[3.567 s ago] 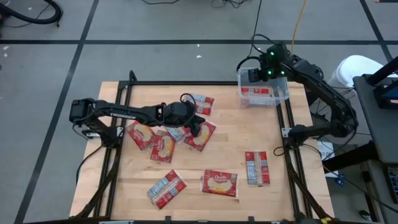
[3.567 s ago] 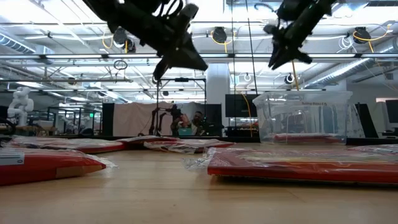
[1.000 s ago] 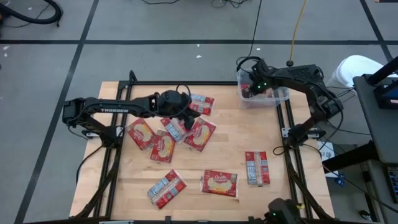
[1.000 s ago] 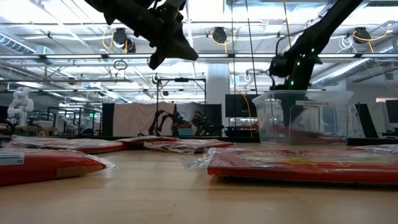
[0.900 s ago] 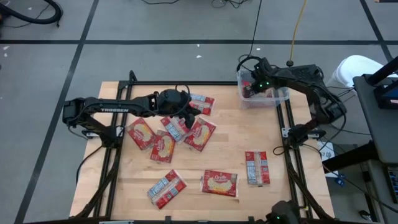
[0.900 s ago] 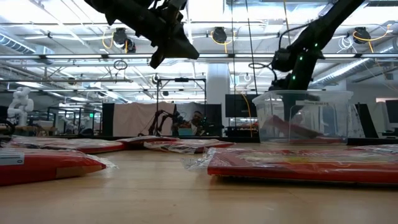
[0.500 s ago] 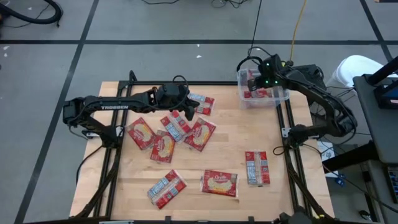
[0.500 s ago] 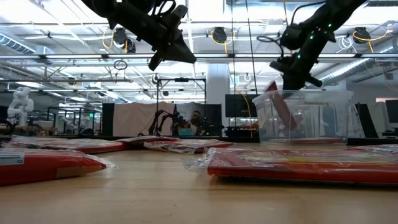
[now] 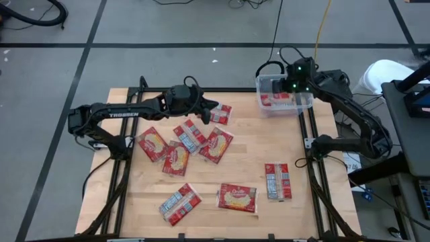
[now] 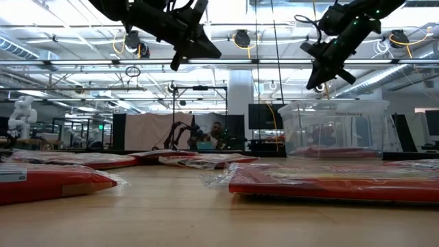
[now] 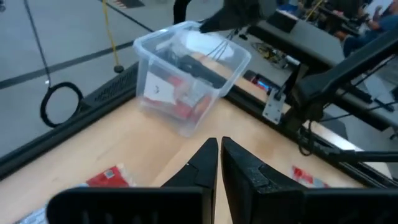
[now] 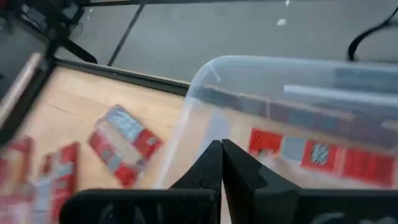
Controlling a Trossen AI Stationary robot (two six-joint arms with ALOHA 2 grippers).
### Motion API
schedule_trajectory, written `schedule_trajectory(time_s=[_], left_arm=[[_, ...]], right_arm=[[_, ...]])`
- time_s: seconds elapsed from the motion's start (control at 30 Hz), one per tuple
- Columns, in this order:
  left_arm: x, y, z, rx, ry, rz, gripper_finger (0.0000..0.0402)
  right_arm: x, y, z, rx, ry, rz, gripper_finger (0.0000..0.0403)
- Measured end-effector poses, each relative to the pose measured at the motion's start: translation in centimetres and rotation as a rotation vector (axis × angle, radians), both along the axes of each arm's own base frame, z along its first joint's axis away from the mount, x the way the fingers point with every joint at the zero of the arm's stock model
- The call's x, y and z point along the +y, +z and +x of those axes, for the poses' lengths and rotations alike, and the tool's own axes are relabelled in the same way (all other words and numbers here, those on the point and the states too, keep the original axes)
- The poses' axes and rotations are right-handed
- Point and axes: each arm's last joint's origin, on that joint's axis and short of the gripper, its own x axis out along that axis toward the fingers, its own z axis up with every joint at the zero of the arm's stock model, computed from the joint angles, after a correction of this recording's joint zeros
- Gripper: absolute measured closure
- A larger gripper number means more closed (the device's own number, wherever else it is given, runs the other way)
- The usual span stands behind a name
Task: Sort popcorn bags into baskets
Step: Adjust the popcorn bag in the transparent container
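Note:
Several red popcorn bags lie flat on the wooden table: a cluster (image 9: 190, 136) at the middle left, one (image 9: 218, 113) near the far edge, others (image 9: 237, 197) toward the near edge. The clear basket (image 9: 308, 102) stands at the far right corner with bags (image 12: 311, 152) lying flat on its bottom. My left gripper (image 9: 213, 105) is slightly open and holds nothing; it hovers over the bag near the far edge and points toward the basket (image 11: 186, 68). My right gripper (image 10: 317, 86) is shut with nothing in it, and hangs above the basket's left part.
A black frame (image 9: 310, 141) runs along the table's edges and beside the basket. The right arm (image 9: 349, 107) arches over the far right corner. Bare wood (image 9: 255, 141) lies between the bag cluster and the basket. Cables hang behind the basket.
My right gripper has risen out of the basket and rolled, and is now shut. A bag that stood tilted on edge in the basket half a second ago now lies flat. My left gripper has swung toward the far edge and tipped up toward level.

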Motion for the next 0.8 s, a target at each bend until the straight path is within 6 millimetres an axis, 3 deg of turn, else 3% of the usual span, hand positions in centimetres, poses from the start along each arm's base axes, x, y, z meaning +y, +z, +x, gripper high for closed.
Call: schedule_trajectory(time_s=[0.13,0.23,0.37,0.53,0.8], left_arm=[[0.0,-0.3,-0.1,0.036,0.013,-0.007,0.0376],[0.0,-0.6,-0.2,0.066,0.012,-0.015,0.0376],[-0.1,-0.9,-0.3,0.097,0.007,-0.017,0.0376],[-0.4,-1.0,-0.3,0.106,0.007,-0.042,0.0376],[-2.3,-1.0,0.3,0.088,-0.025,-0.106,0.0376]], right_arm=[[-0.3,2.0,0.9,-0.005,0.022,-0.021,0.0403],[-1.3,2.1,1.7,0.106,0.08,0.013,0.0403],[-3.1,0.1,2.9,0.263,0.178,0.133,0.0384],[-4.7,-3.9,4.0,0.401,0.263,0.27,0.0321],[-7.0,-7.9,5.1,0.564,0.402,0.226,0.0218]])
